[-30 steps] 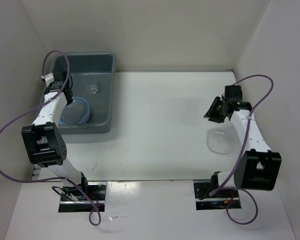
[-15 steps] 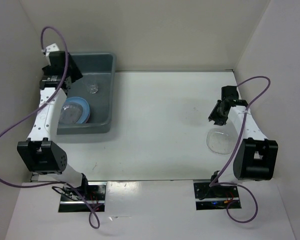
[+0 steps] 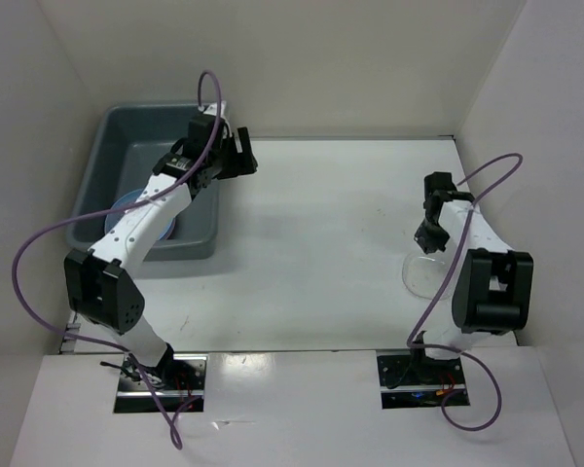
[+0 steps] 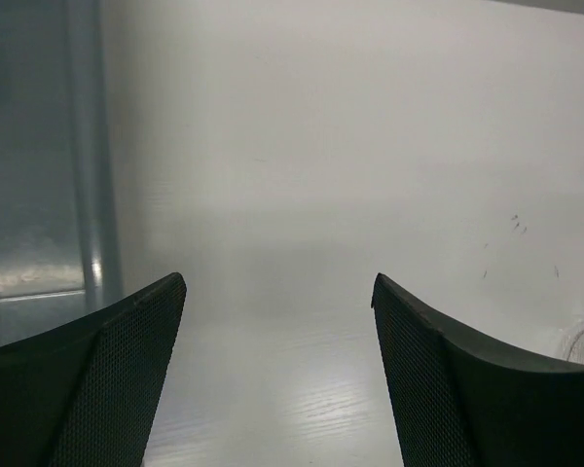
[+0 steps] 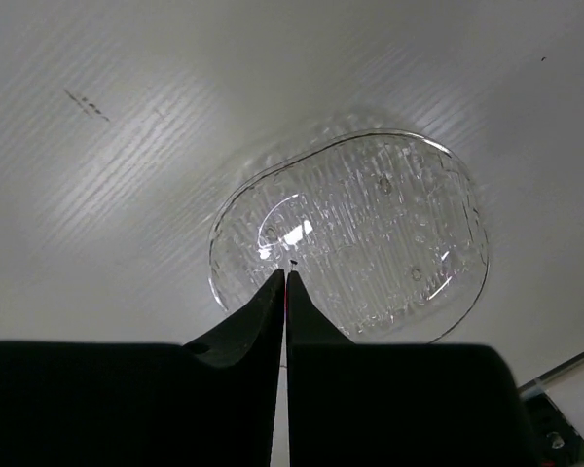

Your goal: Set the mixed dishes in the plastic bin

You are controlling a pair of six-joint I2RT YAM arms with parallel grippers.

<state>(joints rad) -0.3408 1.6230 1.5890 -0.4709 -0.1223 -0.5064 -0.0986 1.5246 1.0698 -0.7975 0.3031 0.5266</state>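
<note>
The plastic bin (image 3: 180, 243) stands at the back left; its grey wall shows at the left of the left wrist view (image 4: 39, 195). A blue plate (image 3: 125, 202) lies inside it, mostly hidden under my left arm. The small clear cup is hidden. My left gripper (image 3: 236, 156) is open and empty, past the bin's right rim, over bare table (image 4: 277, 292). A clear plate (image 3: 425, 274) lies on the table at the right and shows in the middle of the right wrist view (image 5: 370, 233). My right gripper (image 3: 427, 233) is shut and empty, its tips (image 5: 286, 276) over the plate's edge.
White walls enclose the table at the back, left and right. The right arm's purple cable (image 3: 487, 170) loops near the right wall. The left arm's cable (image 3: 210, 88) arcs above the bin's back right corner.
My left gripper has swung right from the bin's left side to beyond its right rim. My right gripper has shifted slightly toward the clear plate.
</note>
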